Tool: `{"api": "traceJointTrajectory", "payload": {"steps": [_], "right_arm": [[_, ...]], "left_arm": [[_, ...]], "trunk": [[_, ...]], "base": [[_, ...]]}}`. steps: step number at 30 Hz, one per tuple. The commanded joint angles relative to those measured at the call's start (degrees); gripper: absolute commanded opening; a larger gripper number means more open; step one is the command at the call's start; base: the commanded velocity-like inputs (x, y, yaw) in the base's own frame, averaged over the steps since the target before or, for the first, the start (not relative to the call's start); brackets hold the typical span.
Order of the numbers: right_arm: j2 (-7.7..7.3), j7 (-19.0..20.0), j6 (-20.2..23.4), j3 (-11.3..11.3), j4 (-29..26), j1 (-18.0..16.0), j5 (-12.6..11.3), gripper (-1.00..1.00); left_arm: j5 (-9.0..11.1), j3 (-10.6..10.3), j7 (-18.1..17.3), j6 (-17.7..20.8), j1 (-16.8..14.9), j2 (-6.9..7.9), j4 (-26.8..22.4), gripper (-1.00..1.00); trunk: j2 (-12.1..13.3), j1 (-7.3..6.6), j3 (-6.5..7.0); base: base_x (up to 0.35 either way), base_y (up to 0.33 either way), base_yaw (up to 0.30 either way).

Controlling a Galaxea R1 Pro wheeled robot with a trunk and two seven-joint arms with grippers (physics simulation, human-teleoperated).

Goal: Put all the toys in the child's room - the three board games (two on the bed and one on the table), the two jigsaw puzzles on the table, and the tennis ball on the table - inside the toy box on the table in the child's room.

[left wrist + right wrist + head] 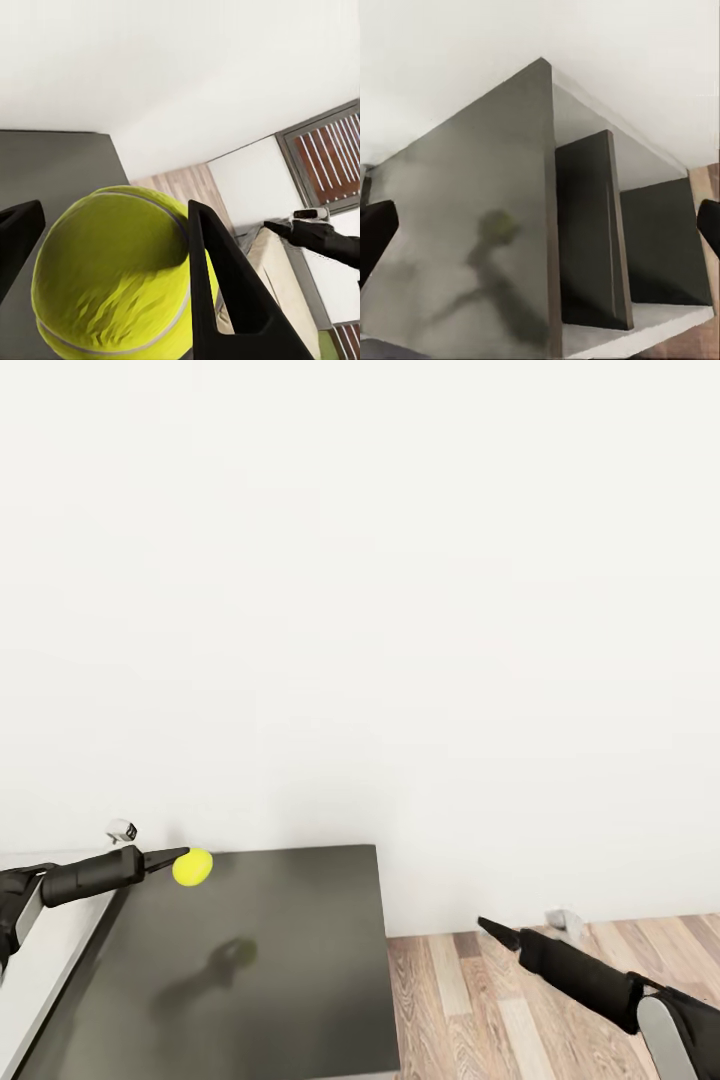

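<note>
My left tool (178, 854) is clamped on the tennis ball (192, 867), held in the air above the dark shelf unit (290, 970) near its back-left corner (its shadow falls below). My right tool (485, 926) hangs over the wood floor (480, 1000); its opening I cannot tell.

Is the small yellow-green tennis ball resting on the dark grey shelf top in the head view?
No: the small yellow-green tennis ball is held in the left end effector above the dark grey shelf top, with its shadow cast below.
</note>
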Motion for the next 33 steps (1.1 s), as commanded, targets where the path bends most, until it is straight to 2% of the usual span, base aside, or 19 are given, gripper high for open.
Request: {"api": "traceJointTrajectory", "payload": {"steps": [1,4,7,24,33], "right_arm": [[-0.02,3.8,0.3,-1.6,0.0,-0.1,0.1,1.0],[0.01,10.5,0.4,-4.5,0.0,-0.1,0.1,1.0],[-0.02,12.8,0.5,-5.8,0.0,-0.1,0.1,1.0],[0.2,14.4,0.4,-5.8,0.1,-0.2,0.1,1.0],[0.2,15.5,-0.1,-6.0,0.1,-0.2,0.1,1.0]], "left_arm": [[0.0,0.0,-0.2,0.6,0.0,0.01,0.0,-1.0],[0.0,0.0,-0.2,0.6,0.0,-0.01,0.0,-1.0],[0.0,0.0,-0.2,0.6,0.0,-0.02,0.0,-1.0],[0.0,-0.1,-0.2,0.6,0.0,-0.02,0.0,-1.0],[0.0,-0.1,-0.2,0.6,0.0,-0.02,0.0,-1.0]], "trunk": [[-0.1,0.04,-0.01],[-0.1,0.04,0.27],[-0.1,0.04,0.55],[-0.1,0.04,0.77],[-0.1,0.04,1.5]], "base": [[0.0,0.0,0.0],[0.0,0.0,0.0],[0.0,0.0,0.003],[0.0,0.0,0.002],[0.0,0.0,0.0]]}}
